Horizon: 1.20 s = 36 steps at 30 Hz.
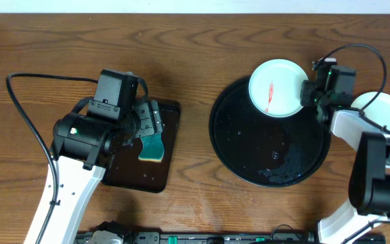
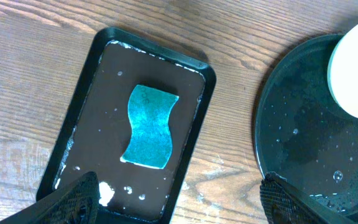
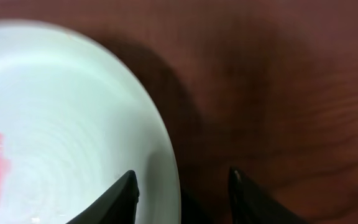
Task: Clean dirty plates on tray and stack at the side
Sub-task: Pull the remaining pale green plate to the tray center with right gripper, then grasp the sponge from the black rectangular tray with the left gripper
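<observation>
A pale plate (image 1: 283, 78) with a red smear lies at the back edge of the round black tray (image 1: 263, 156), overlapping its rim. My right gripper (image 1: 310, 95) is open and straddles that plate's right rim. In the right wrist view one finger is over the plate (image 3: 61, 112) and the other outside it, gripper (image 3: 182, 177). A second white plate (image 1: 384, 108) lies on the table right of the tray, partly under the right arm. I see no third plate. My left gripper (image 1: 156, 118) is open and empty above a blue sponge (image 1: 152, 146).
The sponge (image 2: 149, 126) lies in a small dark rectangular tray (image 2: 104, 68) with white foam specks, left of the black tray (image 2: 291, 124). In the left wrist view the gripper (image 2: 176, 199) hangs over that tray's near edge. Water drops dot the black tray.
</observation>
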Tool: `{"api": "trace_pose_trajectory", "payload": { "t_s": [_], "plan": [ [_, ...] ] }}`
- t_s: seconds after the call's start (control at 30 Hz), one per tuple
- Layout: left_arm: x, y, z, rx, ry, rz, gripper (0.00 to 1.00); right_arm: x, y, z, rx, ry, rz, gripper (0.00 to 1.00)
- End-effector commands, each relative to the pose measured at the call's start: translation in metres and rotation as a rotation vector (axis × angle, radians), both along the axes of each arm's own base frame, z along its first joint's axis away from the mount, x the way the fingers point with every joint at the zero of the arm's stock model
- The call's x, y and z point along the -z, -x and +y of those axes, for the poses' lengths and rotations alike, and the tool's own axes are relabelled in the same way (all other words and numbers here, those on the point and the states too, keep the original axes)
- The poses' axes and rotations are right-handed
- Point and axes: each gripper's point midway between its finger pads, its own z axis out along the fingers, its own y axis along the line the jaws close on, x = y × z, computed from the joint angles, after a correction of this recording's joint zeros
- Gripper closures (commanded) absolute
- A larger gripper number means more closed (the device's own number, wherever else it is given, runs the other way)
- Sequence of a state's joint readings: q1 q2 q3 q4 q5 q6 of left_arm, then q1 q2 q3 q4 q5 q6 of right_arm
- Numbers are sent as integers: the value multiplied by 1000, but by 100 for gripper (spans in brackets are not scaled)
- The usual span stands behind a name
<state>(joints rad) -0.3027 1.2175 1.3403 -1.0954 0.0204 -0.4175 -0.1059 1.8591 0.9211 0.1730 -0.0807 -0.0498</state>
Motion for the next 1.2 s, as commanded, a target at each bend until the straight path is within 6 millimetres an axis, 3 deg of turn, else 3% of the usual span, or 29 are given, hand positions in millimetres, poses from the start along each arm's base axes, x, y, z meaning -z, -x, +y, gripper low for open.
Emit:
{"api": "trace_pose_trajectory", "payload": {
  "t_s": [0.0, 0.03, 0.07, 0.1, 0.13, 0.3, 0.43, 0.53, 0.63, 0.7, 0.9, 1.0, 1.17],
  "plan": [
    [-2, -1, 2, -2, -5, -7, 17, 24, 3, 7, 11, -45, 47, 58],
    [-2, -1, 2, -2, -5, -7, 17, 28, 4, 7, 15, -52, 57, 62],
    [-2, -1, 2, -2, -5, -7, 17, 31, 6, 7, 24, -60, 66, 73],
    [-2, -1, 2, -2, -5, -7, 17, 33, 7, 9, 22, -67, 74, 93],
    [-2, -1, 2, -2, -5, -7, 17, 33, 8, 9, 21, -70, 79, 99],
    [-2, -1, 2, -2, -5, -7, 17, 12, 16, 13, 7, -86, 85, 99],
    [-2, -1, 2, -2, -5, -7, 17, -20, 27, 16, 0, -91, 76, 99],
    [-2, -1, 2, -2, -5, -7, 17, -42, 44, 22, 22, -144, 99, 99],
    [-2, -1, 2, -2, -5, -7, 17, -50, 70, 35, 18, -226, 173, 99],
    [-2, -1, 2, -2, -5, -7, 17, -42, 101, 49, 34, -303, 305, 99],
    [-2, -1, 2, -2, -5, -7, 17, -9, 152, 70, 9, -312, 525, 99],
    [-2, -1, 2, -2, -5, -7, 17, 11, 162, 72, 3, -263, 545, 99],
    [-2, -1, 2, -2, -5, -7, 17, 33, 163, 81, -113, -191, 478, 99]
  ]
}}
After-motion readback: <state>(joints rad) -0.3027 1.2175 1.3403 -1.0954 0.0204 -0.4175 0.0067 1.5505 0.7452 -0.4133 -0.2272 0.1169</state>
